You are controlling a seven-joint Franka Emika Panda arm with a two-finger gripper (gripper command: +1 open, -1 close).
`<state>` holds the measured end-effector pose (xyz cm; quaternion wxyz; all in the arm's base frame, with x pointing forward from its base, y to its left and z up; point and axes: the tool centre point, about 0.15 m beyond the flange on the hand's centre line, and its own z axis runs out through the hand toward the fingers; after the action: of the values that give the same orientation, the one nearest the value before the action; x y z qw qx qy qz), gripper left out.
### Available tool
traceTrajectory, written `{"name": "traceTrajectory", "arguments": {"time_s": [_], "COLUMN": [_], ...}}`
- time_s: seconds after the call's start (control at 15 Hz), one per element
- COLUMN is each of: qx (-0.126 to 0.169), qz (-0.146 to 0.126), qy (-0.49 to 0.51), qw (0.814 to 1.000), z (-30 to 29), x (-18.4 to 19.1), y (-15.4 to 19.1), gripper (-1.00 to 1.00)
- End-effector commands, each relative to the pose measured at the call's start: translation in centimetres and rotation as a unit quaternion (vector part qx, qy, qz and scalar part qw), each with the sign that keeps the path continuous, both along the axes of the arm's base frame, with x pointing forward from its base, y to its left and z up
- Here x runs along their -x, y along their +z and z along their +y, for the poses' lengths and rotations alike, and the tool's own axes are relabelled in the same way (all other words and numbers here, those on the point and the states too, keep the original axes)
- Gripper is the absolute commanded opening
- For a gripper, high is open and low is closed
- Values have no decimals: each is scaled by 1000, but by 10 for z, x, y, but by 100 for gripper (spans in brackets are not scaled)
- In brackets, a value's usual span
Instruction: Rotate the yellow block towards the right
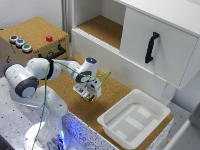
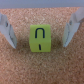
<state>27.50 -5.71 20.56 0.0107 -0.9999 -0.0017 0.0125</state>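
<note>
On the cork counter (image 1: 107, 97), the gripper (image 2: 42, 41) hangs spread wide over the yellow block (image 2: 42, 39), a finger (image 2: 8, 31) well clear at 9 o'clock and another at 3, bare cork all round, a black arch mark on its top and a dash on its side, with the white tub (image 1: 134, 119) well apart.

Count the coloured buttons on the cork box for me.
3: red, blue and green in a row near one edge. None looks hidden.
</note>
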Motion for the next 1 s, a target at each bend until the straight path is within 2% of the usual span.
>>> {"name": "traceTrajectory", "arguments": {"time_s": [0.0,0.33,0.53,0.67,0.87,0.93], "qx": [31,45,64,81,64,55], "qz": [-16,-28,-52,-59,-62,-73], "qy": [-14,-14,-2,9,24,34], "qw": [999,999,997,995,996,995], "z": [1,-4,-1,1,1,1], "x": [-1,12,18,22,23,22], "y": [-26,-3,34,58,77,82], "gripper": [-100,-100,-100,-100,-100,-100]}}
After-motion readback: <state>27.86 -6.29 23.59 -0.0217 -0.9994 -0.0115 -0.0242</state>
